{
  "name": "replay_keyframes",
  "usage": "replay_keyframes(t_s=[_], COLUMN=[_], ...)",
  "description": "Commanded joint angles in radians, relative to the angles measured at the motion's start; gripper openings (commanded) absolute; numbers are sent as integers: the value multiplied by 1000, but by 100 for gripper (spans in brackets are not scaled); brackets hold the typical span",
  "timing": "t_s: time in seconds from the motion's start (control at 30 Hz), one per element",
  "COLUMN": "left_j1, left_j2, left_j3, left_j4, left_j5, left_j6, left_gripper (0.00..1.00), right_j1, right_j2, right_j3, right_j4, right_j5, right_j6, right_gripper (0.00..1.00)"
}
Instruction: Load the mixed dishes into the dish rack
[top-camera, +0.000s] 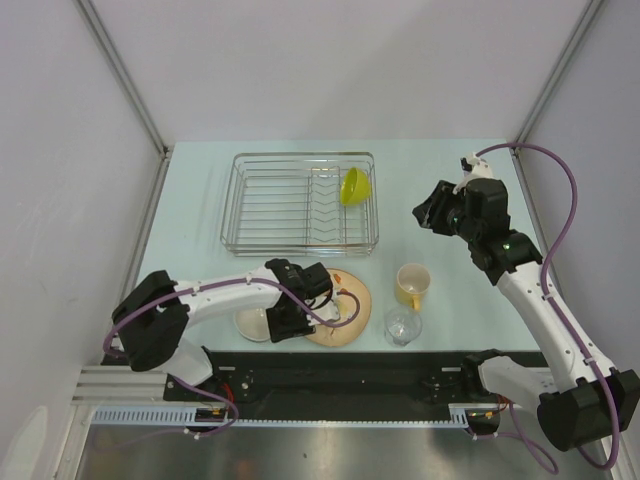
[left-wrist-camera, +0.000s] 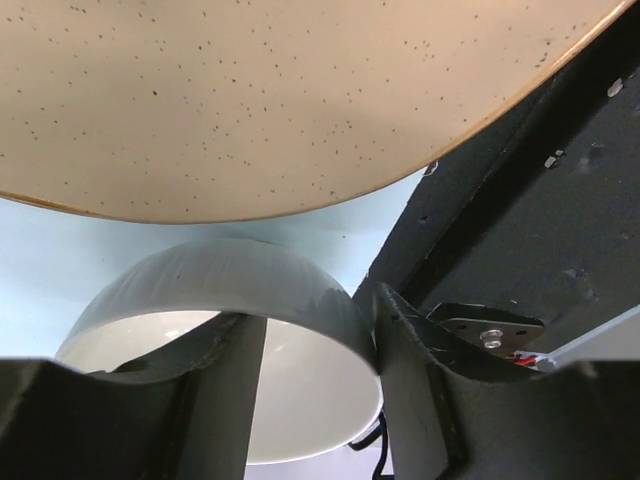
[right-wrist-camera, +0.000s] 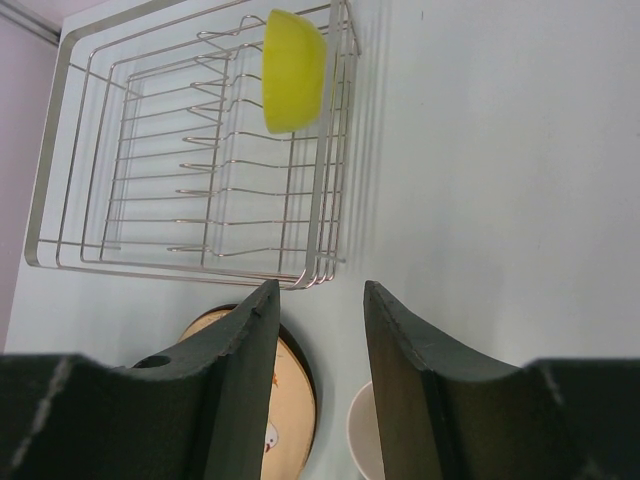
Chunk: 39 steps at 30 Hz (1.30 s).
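Nearest of all, the glass (top-camera: 403, 326) stood upright on the pale table (top-camera: 450, 180), right of centre, and the yellow mug (top-camera: 411, 285) sat just beyond it, upright too. Over on the left, the white bowl (top-camera: 252, 322) was down near the front edge with the tan plate (top-camera: 358, 300) just to its right. The left gripper (top-camera: 285, 322) was low over where the two met. From the wrist view its fingers (left-wrist-camera: 405, 360) were spread well apart at the bowl's rim, the right one against the bowl's wall. They clamped nothing, and the plate's speckled surface filled the view just beyond. Further back on the right, the right gripper (top-camera: 422, 214) hung above the table beside the rack, jaws parted and empty. At the far middle of the table sat the wire dish rack (top-camera: 300, 155). The lime-green bowl (top-camera: 354, 186) was already in it, tipped on its edge among the wires at the rack's right end. The mug, glass, white bowl and plate were all outside the rack, on its near side.
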<state>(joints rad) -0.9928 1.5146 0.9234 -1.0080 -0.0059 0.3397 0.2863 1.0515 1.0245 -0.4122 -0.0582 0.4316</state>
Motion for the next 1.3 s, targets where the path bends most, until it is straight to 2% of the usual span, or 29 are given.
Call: replay_keyframes(t_s=[0.0,0.07,0.1,0.17,0.23,0.27,0.6,0.7,0.73,0.8,0.87,0.93,1.1,1.13,1.2,1.23,1.27], left_j1=[-1,2,5,16,25,28,71,115,143,178,232,279,341,367,390,414,425], left_j2=[-16,-25,-28,-40,-51,-63,-132,-154,-168,-183,-183,-169,-19,8,89,110,137], left_j3=[-5,-3,-3,-3,-1,2,106,204,279,372,527,688,980,1049,1088,1083,1075], left_j4=[40,37,36,31,34,31,-67,-128,-144,-182,-204,-205,-158,-115,-49,56,116], left_j5=[-35,-40,-40,-46,-54,-60,-112,-124,-115,-19,62,202,439,534,640,749,797], left_j6=[-14,-15,-13,-16,-19,-21,-27,-25,-24,-22,-25,-30,-116,-146,-267,-321,-450], left_gripper=[44,35,25,17,3,0,1,0,0,0,0,0,0,0,0,0,0], right_j1=[-7,-7,-7,-7,-7,-7,-7,-7,-6,-7,-3,-1,39,45,65,67,70], right_j2=[1,1,1,-1,-1,-2,-11,-10,-8,-5,-7,-7,-5,-7,-7,-8,-8], right_j3=[17,17,17,17,17,17,17,17,17,17,17,17,17,17,17,17,17], right_j4=[27,27,27,26,27,24,27,27,27,29,29,24,20,21,18,18,13], right_j5=[-9,-8,-8,-9,-8,-9,-14,-14,-15,-17,-17,-14,23,29,46,49,57], right_j6=[-16,-16,-16,-19,-21,-19,-19,-17,-16,-13,-11,-8,-5,-11,-14,-14,-14], right_gripper=[44,44,44,44,44,44,44,44,44,44,44,43,43,43,42,42,42])
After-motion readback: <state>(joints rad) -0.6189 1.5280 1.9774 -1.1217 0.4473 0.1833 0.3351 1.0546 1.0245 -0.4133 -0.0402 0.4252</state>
